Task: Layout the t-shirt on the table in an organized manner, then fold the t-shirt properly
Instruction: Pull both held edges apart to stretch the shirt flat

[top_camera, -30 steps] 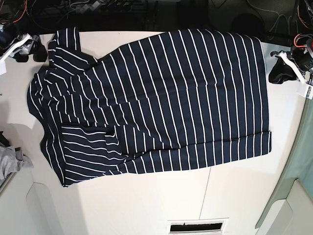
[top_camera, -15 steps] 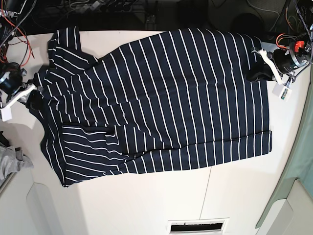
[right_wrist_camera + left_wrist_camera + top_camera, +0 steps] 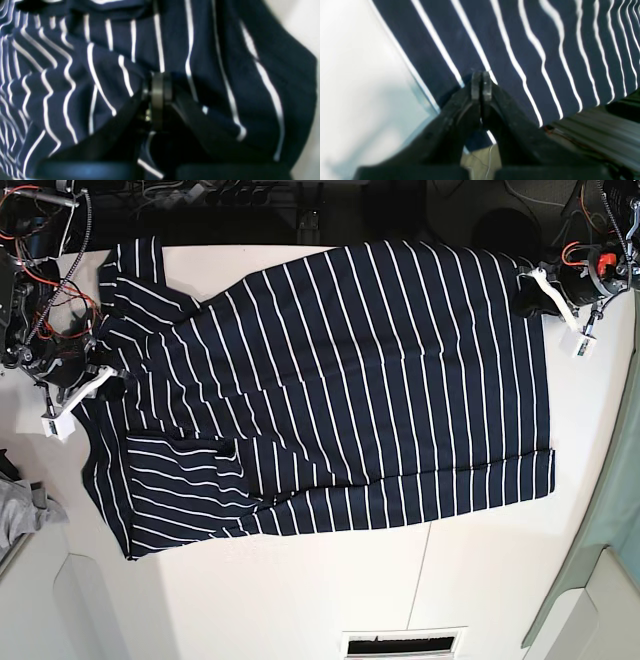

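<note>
We note the t-shirt (image 3: 330, 390) lying spread across the table (image 3: 330, 590), its hem end toward the right of the base view and its collar and sleeve end toward the left, where the fabric is bunched and folded over itself. A sleeve flap sticks out at the upper left corner, and another folded portion lies along the lower left. The left gripper (image 3: 481, 83) sits at the hem corner near the far edge of the table; in its wrist view we see the jaws pressed together with striped fabric beneath the tips, so we record it as clenched on the t-shirt, at the very edge of the cloth beside bare white tabletop. The right gripper (image 3: 157, 86) is at the crumpled shoulder area; its jaws are likewise closed, buried in rumpled navy folds, pinching the cloth. In the base view both arms reach in from opposite ends of the garment. A small grey cloth (image 3: 22, 512) lies at the left edge of the table, apart from the shirt.
</note>
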